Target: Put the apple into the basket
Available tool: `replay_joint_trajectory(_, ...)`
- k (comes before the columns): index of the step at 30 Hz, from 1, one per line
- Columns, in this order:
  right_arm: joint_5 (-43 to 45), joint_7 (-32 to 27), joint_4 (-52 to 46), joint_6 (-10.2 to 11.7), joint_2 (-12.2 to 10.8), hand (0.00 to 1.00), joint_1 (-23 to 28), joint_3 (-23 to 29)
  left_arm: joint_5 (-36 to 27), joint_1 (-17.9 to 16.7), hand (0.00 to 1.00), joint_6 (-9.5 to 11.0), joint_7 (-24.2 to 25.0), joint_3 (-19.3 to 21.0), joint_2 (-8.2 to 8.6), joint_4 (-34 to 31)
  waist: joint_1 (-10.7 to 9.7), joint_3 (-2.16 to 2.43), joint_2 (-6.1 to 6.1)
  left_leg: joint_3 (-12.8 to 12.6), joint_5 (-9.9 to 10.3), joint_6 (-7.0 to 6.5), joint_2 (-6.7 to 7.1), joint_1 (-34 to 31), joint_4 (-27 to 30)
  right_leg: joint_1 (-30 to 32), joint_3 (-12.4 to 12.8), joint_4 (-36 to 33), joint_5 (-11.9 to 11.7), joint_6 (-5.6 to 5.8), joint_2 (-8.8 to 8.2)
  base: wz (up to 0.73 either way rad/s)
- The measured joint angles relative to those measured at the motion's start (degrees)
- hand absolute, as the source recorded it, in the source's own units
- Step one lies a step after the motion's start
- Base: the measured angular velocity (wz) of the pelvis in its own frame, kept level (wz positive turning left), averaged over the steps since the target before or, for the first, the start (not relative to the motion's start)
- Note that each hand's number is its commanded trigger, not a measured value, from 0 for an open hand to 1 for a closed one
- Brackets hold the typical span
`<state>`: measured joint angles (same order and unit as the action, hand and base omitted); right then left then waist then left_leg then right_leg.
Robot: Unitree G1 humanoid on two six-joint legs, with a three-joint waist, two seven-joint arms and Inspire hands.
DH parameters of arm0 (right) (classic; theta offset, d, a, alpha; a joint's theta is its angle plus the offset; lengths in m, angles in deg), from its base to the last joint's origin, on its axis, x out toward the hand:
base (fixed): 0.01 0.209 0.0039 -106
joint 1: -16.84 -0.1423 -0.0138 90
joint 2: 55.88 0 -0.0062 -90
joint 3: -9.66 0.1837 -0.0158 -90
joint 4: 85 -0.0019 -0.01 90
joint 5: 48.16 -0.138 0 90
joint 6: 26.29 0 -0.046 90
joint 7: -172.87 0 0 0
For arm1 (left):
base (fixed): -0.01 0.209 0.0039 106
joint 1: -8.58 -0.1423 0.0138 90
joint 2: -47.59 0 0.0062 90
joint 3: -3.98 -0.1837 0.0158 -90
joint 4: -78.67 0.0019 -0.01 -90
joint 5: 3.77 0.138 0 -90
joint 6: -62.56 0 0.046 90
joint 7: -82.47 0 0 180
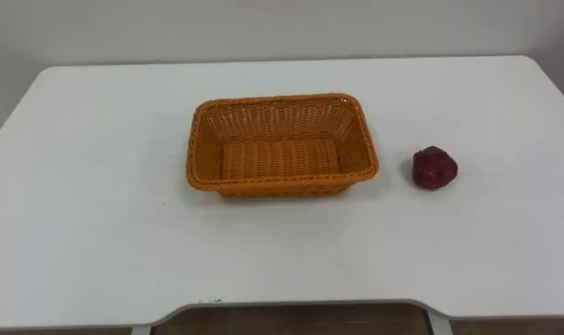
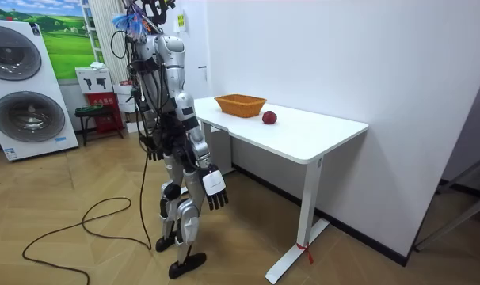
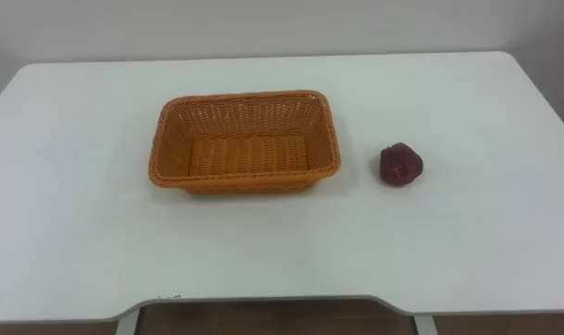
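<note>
Room view: right hand hangs, fingers relaxed, holding nothing; basket empty, apple near it.

I see a white table set against a pale wall, its front edge rounded at the corners. An orange wicker basket sits upright near the middle of the top. A dark red apple rests to the basket's right, near it but apart.

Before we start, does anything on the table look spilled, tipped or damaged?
Nothing stands out. The basket sits upright and empty on the table; the apple rests to its right, not touching it.
</note>
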<state>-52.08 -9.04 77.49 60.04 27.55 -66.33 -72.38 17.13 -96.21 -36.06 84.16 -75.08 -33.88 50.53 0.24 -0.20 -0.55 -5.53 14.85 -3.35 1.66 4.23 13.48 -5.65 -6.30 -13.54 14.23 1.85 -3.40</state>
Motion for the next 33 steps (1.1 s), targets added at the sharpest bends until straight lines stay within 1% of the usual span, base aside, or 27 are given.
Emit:
replay_joint_trajectory(6, -0.4, 0.0, -0.1, 0.1, 0.0, 0.00, 0.0, -0.1, 0.0, 0.1, 0.00, 0.0, 0.0, 0.0, -0.01, 0.0, 0.1, -0.02, -0.10, 0.0, 0.0, 0.01, -0.02, 0.1, 0.0, -0.1, -0.1, 0.2, 0.0, 0.00, 0.00, 0.00)
replay_joint_trajectory(7, -1.8, 0.0, -0.1, 0.1, 0.0, 0.00, 0.0, -0.1, -0.1, 0.1, 0.00, 0.0, -0.1, 0.0, 0.02, 0.0, 0.1, -0.02, -0.10, -0.1, 0.0, 0.02, -0.04, 0.1, 0.0, -0.1, -0.1, 0.2, 0.0, 0.00, 0.00, 0.00)
replay_joint_trajectory(8, -4.8, -0.1, -0.1, 0.1, 0.0, 0.00, 0.0, -0.5, -0.1, 0.3, 0.00, 0.0, -0.3, 0.0, 0.04, 0.0, 0.2, 0.09, -0.29, -0.1, 0.0, 0.02, -0.06, 0.1, 0.0, -0.1, -0.1, 0.1, 0.0, 0.00, 0.01, 0.00)
replay_joint_trajectory(9, -6.3, -0.1, 0.0, 0.1, 0.0, 0.00, 0.0, -0.6, -0.1, 0.3, 0.00, 0.0, -0.5, 0.0, 0.04, 0.0, 0.2, 0.03, -0.20, -0.1, 0.0, 0.02, -0.06, 0.3, 0.0, -0.1, 0.0, 0.1, 0.0, 0.00, 0.03, 0.00)
replay_joint_trajectory(13, -14.3, -2.0, 1.0, 0.5, -0.2, 0.00, -0.2, 0.8, -0.2, 0.3, 0.00, 0.8, -2.6, 0.1, 0.05, 0.8, 0.0, 0.08, -0.40, -0.6, 0.0, 0.02, -0.06, 0.6, -0.1, -0.3, 0.3, 0.0, 0.0, 0.00, 0.04, -0.04)
replay_joint_trajectory(15, -18.6, -3.4, 1.1, 0.5, -0.2, 0.00, -0.3, 2.8, -1.2, 0.2, 0.00, 1.2, -3.5, 0.3, 0.06, 1.5, 0.0, -0.06, -0.27, -0.7, 0.0, 0.02, -0.05, 1.3, -0.4, -0.5, 0.7, 0.0, 0.0, 0.00, 0.09, -0.09)
replay_joint_trajectory(16, -22.4, -4.5, 1.1, 0.5, -0.2, 0.00, -0.2, 4.9, -1.4, 0.2, 0.00, 1.5, -3.8, 1.2, 0.09, 1.9, -0.2, -0.09, -0.31, -0.8, 0.0, 0.02, -0.04, 1.4, -0.7, -0.7, 0.9, 0.1, 0.0, 0.00, 0.13, -0.04)
replay_joint_trajectory(17, -26.4, -5.2, 1.2, 0.5, -0.2, 0.00, -0.3, 7.7, -1.4, 0.3, 0.00, 1.6, -4.0, 2.4, 0.11, 2.3, -0.6, -0.07, -0.38, -0.7, 0.0, 0.02, -0.03, 1.5, -0.7, -1.0, 0.9, 0.3, 0.0, 0.04, 0.16, 0.00)
replay_joint_trajectory(18, -28.7, -5.7, 1.2, 0.5, -0.2, 0.00, -0.4, 9.3, -1.4, 0.2, 0.00, 1.6, -4.0, 2.6, 0.10, 2.3, -1.0, -0.08, -0.45, -0.6, 0.0, 0.02, -0.03, 1.5, -0.7, -1.3, 0.9, 0.7, -0.1, 0.10, 0.19, 0.03)
replay_joint_trajectory(20, -38.8, -7.9, 0.3, 0.5, 0.2, 0.00, -0.9, 15.3, -1.4, -0.7, 0.00, 1.7, -4.1, 4.1, 0.04, 1.9, -2.4, -0.13, -0.42, -0.7, 0.0, 0.04, -0.09, 1.5, -0.8, -1.3, 1.0, 1.0, -0.3, 0.09, 0.33, 0.00)
replay_joint_trajectory(21, -41.6, -8.7, -0.3, 0.5, 0.3, 0.00, -0.9, 16.4, -1.4, -1.0, 0.00, 1.8, -4.2, 4.5, 0.02, 1.5, -2.8, -0.11, -0.45, -0.7, 0.0, 0.04, -0.09, 1.5, -0.7, -1.3, 1.0, 1.0, -0.3, 0.09, 0.34, 0.00)
replay_joint_trajectory(23, -50.3, -11.8, -4.6, 0.8, 0.4, 0.00, -0.7, 20.7, -1.3, -1.7, 0.00, 2.4, -5.2, 5.0, -0.11, 0.5, -3.9, -0.05, -0.53, -0.7, 0.0, 0.04, -0.06, 1.4, -0.8, -1.1, 1.0, 0.9, -0.3, 0.09, 0.33, 0.00)
replay_joint_trajectory(24, -52.1, -12.5, -5.9, 1.1, 0.3, 0.00, -0.6, 21.9, -1.3, -1.6, 0.00, 2.7, -5.3, 5.4, -0.13, 0.5, -4.0, -0.05, -0.47, -0.8, 0.0, 0.04, -0.07, 1.4, -0.8, -1.1, 1.1, 0.9, -0.3, 0.09, 0.32, -0.06)
replay_joint_trajectory(26, -56.6, -17.1, -11.9, 1.8, 0.5, 0.00, -1.4, 25.0, -1.4, -1.6, 0.00, 3.7, -6.2, 6.4, -0.18, 0.6, -4.6, 0.05, -0.58, -1.2, 0.0, 0.05, 0.00, 1.4, -1.2, -0.7, 1.6, 0.8, -0.3, 0.10, 0.39, -0.10)
replay_joint_trajectory(27, -57.1, -18.4, -13.8, 2.3, 0.5, 0.00, -1.3, 25.0, -1.4, -1.6, 0.00, 3.9, -6.5, 6.4, -0.21, 0.5, -4.7, 0.07, -0.63, -1.4, 0.0, 0.05, 0.01, 1.4, -1.1, -0.7, 1.6, 0.8, -0.3, 0.10, 0.41, -0.06)
replay_joint_trajectory(29, -56.9, -24.0, -22.4, 4.1, 0.5, 0.00, -1.3, 25.5, -2.3, -1.5, 0.00, 4.0, -6.8, 6.4, -0.28, 0.4, -5.0, 0.13, -0.76, -1.5, 0.0, 0.05, 0.10, 1.2, -0.9, -0.7, 1.5, 0.8, -0.4, 0.12, 0.42, 0.00)
replay_joint_trajectory(30, -56.4, -25.6, -24.8, 4.5, 0.4, 0.00, -1.3, 25.8, -2.5, -1.5, 0.00, 4.0, -6.8, 6.4, -0.28, 0.2, -5.1, 0.16, -0.79, -1.5, 0.0, 0.06, 0.09, 1.0, -0.8, -0.7, 1.5, 0.8, -0.4, 0.12, 0.42, 0.00)
replay_joint_trajectory(32, -52.7, -32.1, -35.4, 5.8, 0.2, 0.00, -1.4, 27.1, -2.9, -1.4, 0.00, 4.3, -7.5, 6.3, -0.30, -0.4, -5.0, 0.26, -0.81, -1.6, 0.0, 0.07, 0.18, -0.1, -0.5, 0.1, 1.6, 0.8, -0.4, 0.12, 0.42, 0.00)
replay_joint_trajectory(33, -51.1, -33.9, -38.1, 6.3, 0.2, 0.00, -1.4, 27.1, -2.8, -1.4, 0.00, 4.4, -7.7, 6.3, -0.36, -0.5, -4.9, 0.28, -0.84, -1.6, 0.0, 0.07, 0.18, -0.5, -0.2, 0.4, 1.5, 0.8, -0.4, 0.11, 0.42, 0.00)
